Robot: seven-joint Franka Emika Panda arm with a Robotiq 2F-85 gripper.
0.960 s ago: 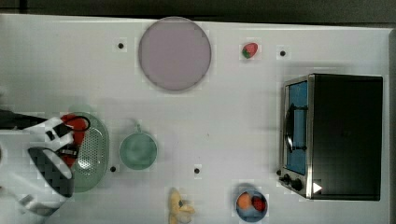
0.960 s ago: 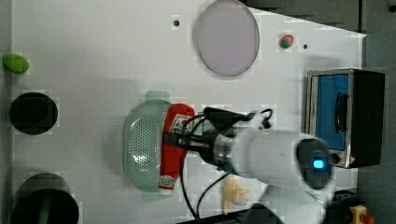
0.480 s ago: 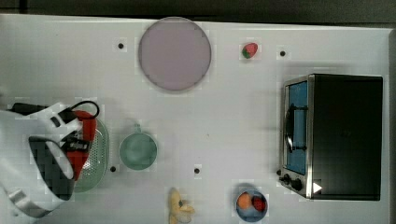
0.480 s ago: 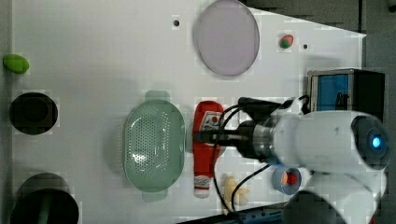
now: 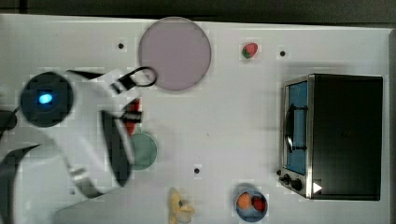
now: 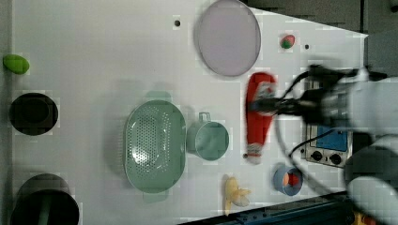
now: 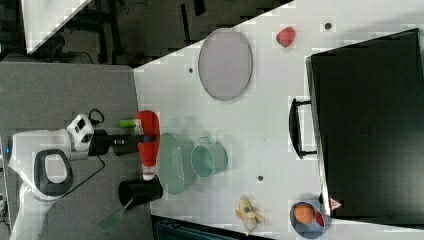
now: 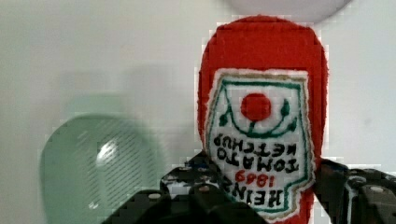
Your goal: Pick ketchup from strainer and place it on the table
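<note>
Desk: white, flat, with a few small black dots, seen lengthwise in the left view.
Far left of the left view: a green object at the desk's edge and two dark round containers below it.
Strainer: pale green oval basket with a perforated bottom, nothing lying in it, resting on the desk.
Cup: round, teal-green, just beside the strainer on the left view's right.
Plate: large, round, greyish purple, near the left view's top.
Ketchup: red squeeze bottle, out of the strainer, to the right of the cup in the left view, white cap end pointing toward the left view's bottom.
Gripper: fingers closed on the ketchup on either side of its white label, seen in the wrist view.
Strawberry: small, red, right of the plate.
Banana and bowl: near the left view's lower edge.
Oven: dark, at the top view's right.
</note>
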